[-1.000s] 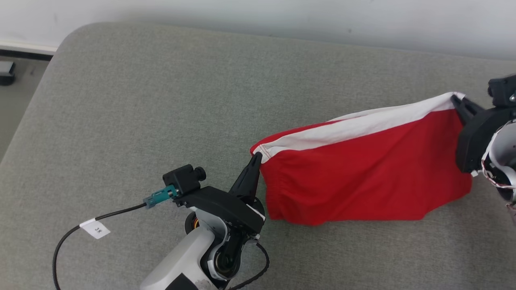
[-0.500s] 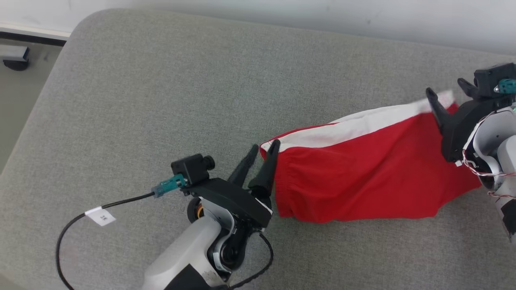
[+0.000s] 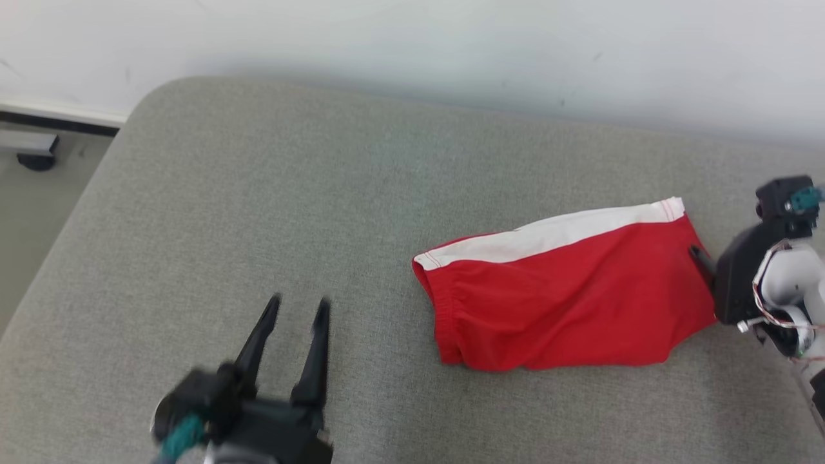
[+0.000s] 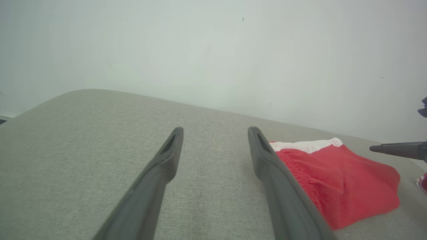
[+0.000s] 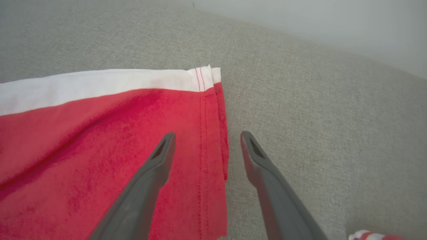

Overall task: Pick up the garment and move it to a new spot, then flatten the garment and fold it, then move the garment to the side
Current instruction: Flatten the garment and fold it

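Left pincer [image 3: 300,301] blurred, garment [image 5: 83,133] cut off by frame edge

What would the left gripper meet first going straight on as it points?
Probably bare grey fabric cushion, or the pale wall beyond; depth unclear. The red-and-white cloth garment lies right of that line.

The red shorts [image 3: 567,303] are soft matt cloth with a stitched white band, the grey cushion [image 3: 258,193] across the frame is coarse woven fabric, the wall [image 3: 412,38] along the top is smooth matt paint, and the left gripper [image 3: 298,301] and right gripper [image 5: 207,133] have fingers of smooth, dull dark plastic.
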